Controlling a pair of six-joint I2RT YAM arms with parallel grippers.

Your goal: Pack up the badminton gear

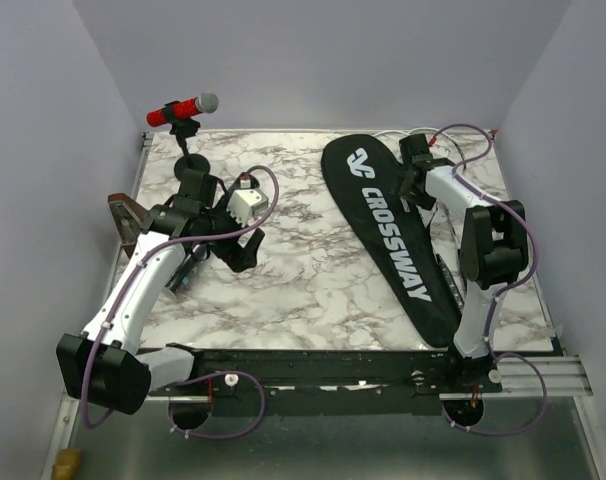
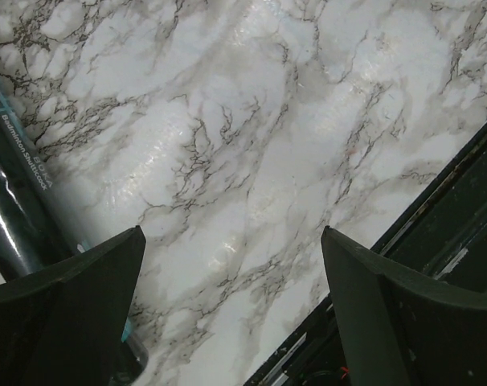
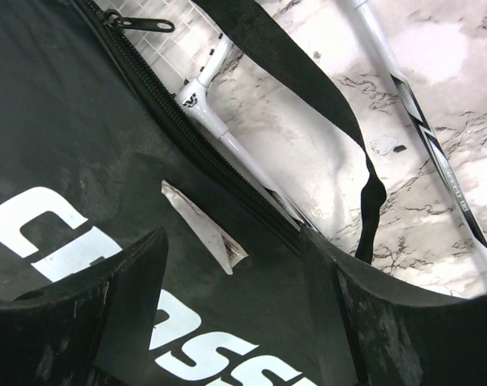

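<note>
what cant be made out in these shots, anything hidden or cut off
- shuttlecocks: none show in any view.
- tube: left wrist view, cut by the left edge and a finger of the left gripper; top view, mostly under the left arm.
- racket: right wrist view, head cut by the top edge, shaft vanishes behind the zip edge of the bag; inside or beneath, unclear.
- second racket shaft: runs off frame both ends.

The tube is cut off at the left edge and hidden behind my left finger in the left wrist view. In the right wrist view, the white racket vanishes under the bag and the darker racket leaves the frame at top.
</note>
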